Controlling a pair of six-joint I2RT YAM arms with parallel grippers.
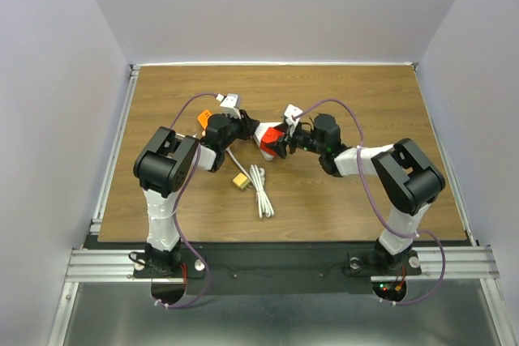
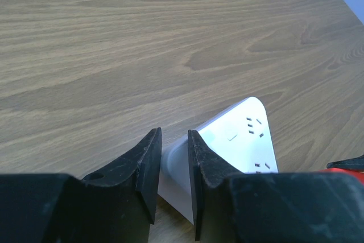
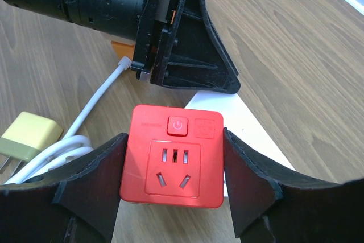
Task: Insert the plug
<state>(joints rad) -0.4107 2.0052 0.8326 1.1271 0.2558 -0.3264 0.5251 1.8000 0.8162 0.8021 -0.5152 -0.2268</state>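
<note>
The right gripper (image 3: pixel 175 139) is clenched on a red socket cube (image 3: pixel 173 166), one black finger pressed flat on each side. The cube's face points at the wrist camera, with a square power button at its 12 o'clock and three slots over two slanted ones below. Behind the cube sits a white block (image 2: pixel 242 135) with rounded corners and small socket slots. The left gripper (image 2: pixel 173 136) reaches in from the cube's 12 o'clock in the right wrist view and is pinched on the edge of that block. The plug (image 3: pixel 29 135) is loose on the wooden table (image 2: pixel 142 38), at 9 o'clock from the cube in the right wrist view and 7 o'clock from the two grippers seen from above. It is a small pale yellow square body with thin metal prongs at its lower left. A white cable (image 3: pixel 98 105) is looped beside it.
</note>
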